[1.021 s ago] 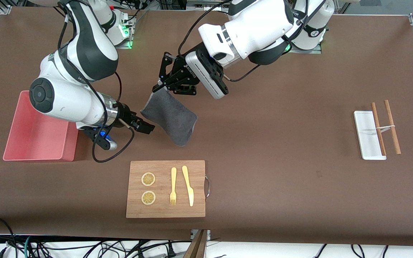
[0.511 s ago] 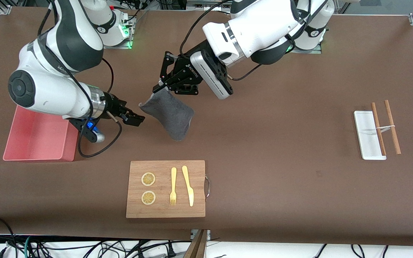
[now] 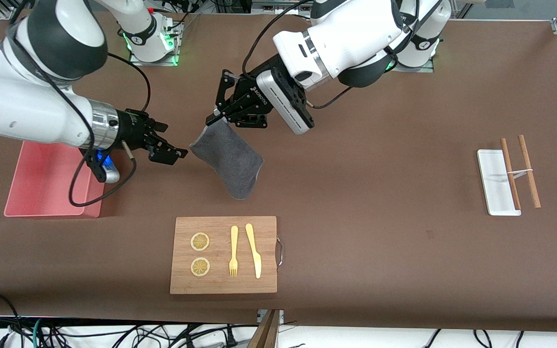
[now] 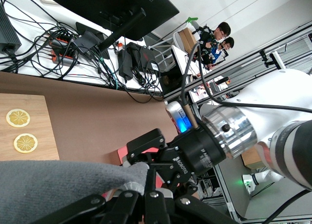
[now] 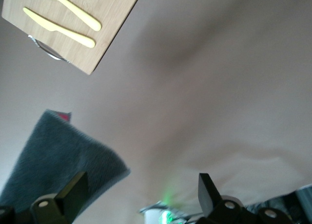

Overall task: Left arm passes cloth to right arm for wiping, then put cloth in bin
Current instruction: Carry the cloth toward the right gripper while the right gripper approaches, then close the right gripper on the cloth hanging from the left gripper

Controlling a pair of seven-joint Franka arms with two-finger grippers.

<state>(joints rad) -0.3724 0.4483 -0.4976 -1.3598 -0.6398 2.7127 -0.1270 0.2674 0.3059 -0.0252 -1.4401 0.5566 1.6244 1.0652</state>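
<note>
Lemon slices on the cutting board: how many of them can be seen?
2. Both lie on the wooden cutting board, at its end toward the right arm: one lemon slice farther from the front camera, the other lemon slice nearer to it. Nothing there seems to hide more.

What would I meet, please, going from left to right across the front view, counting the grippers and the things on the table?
bin → right gripper → cloth, held up by the left gripper, and, about as far across, the wooden cutting board with the lemon slices, fork and knife → white tray → wooden sticks.
</note>
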